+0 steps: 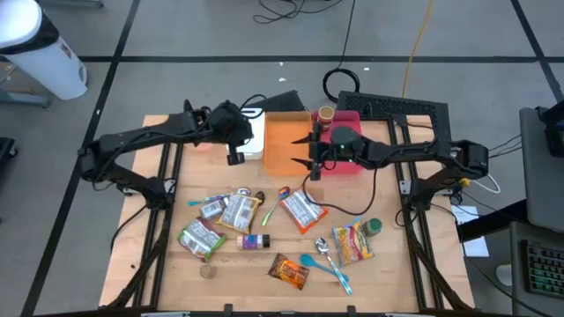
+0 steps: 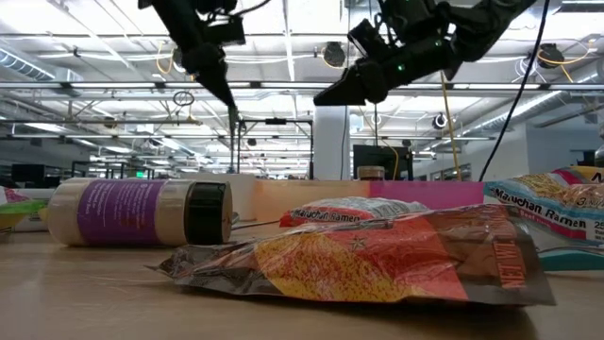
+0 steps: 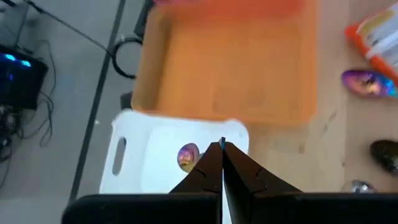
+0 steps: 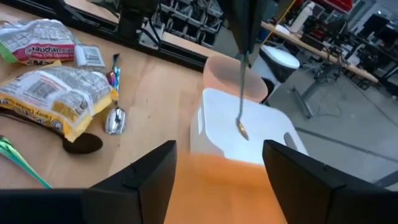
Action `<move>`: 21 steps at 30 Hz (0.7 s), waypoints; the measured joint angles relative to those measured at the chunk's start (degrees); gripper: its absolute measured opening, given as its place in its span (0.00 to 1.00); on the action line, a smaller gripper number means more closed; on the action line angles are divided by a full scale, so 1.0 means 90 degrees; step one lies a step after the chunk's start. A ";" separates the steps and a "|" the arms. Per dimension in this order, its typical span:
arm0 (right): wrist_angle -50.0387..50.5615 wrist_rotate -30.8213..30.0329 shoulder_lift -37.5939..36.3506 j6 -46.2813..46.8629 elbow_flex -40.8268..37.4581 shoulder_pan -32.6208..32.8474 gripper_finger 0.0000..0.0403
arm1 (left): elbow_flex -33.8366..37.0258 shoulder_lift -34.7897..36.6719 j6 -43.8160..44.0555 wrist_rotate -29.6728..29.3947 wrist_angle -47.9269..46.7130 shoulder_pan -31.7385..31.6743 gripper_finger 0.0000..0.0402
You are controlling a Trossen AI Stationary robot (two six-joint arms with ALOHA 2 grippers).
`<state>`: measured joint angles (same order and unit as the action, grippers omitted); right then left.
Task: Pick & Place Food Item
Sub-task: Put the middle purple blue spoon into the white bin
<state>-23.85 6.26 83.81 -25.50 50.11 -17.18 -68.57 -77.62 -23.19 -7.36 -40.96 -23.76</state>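
My left gripper (image 1: pixel 234 141) is shut on a thin iridescent spoon over the white bin (image 1: pixel 254 134) at the table's far middle. The spoon hangs down, its bowl (image 4: pixel 241 129) just above the bin's floor (image 3: pixel 155 163). The bowl also shows as a gold-purple oval in the left wrist view (image 3: pixel 188 155). My right gripper (image 1: pixel 311 150) is open and empty, held level over the orange bin (image 1: pixel 284 145) next to the white one, with its fingers pointing toward the left gripper. My left gripper pinches the upper end of the spoon's handle (image 4: pixel 241 59) between its two fingers, which come from above and point down. The spoon hangs straight below the fingers, bowl lowest, over the white bin. Whether the bowl touches the bin's floor cannot be told.
A pink bin (image 1: pixel 351 132) stands right of the orange one. On the near half lie several food packets (image 1: pixel 300 210) (image 1: pixel 352 245) (image 1: pixel 233 211), a small bottle (image 1: pixel 256 240), a blue spoon (image 1: pixel 324 264) and another metal spoon (image 4: pixel 115 121).
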 joint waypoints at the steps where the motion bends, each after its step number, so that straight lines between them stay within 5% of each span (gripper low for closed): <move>1: -0.0094 -0.0002 0.0002 0.0046 -0.0086 -0.0008 0.59 | 0.0086 -0.0004 -0.0039 0.0058 0.0067 -0.0039 0.00; 21: -0.0641 -0.0016 0.0002 0.0403 -0.0566 -0.0004 0.59 | 0.0612 -0.0824 -0.0295 0.1150 0.1331 -0.0370 0.00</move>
<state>-29.62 6.12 83.83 -21.87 45.01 -17.21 -63.07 -85.04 -25.84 2.99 -28.99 -27.09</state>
